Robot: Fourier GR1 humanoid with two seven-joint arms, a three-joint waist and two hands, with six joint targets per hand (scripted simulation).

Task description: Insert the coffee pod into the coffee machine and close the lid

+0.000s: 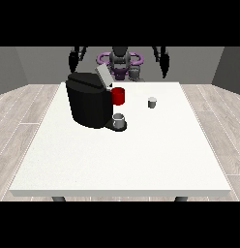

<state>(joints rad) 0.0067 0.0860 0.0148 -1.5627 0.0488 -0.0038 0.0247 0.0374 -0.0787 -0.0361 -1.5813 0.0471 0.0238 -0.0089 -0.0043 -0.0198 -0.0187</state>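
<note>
Reach is what the coming move is judged to turn on. The coffee pod (152,102), a small pale cylinder, is seen standing upright on the white table (122,160), well apart from the coffee machine (89,100) and toward the view's right of it. Its long axis is vertical, so a grasp from above or from the side would probably be suited. Both arms are held up at the far edge of the table, with neither lowered over it. The robot hand at the view's right (164,65) is raised behind and slightly to the right of the pod, and the pod lies forward of it, toward the camera, and lower. The robot hand at the view's left (73,60) is raised behind the machine and is plainly the farther of the two from the pod. Nothing is held by either robot hand; whether the fingers are straight or curled cannot be told at this size. The lid (103,75) of the machine is seen tilted up and open, so the pod would have to be carried leftward in the view to it. The red pod holder is fixed to the machine's front, under the open lid, and a grey cup (119,119) rests at the machine's base.
</note>
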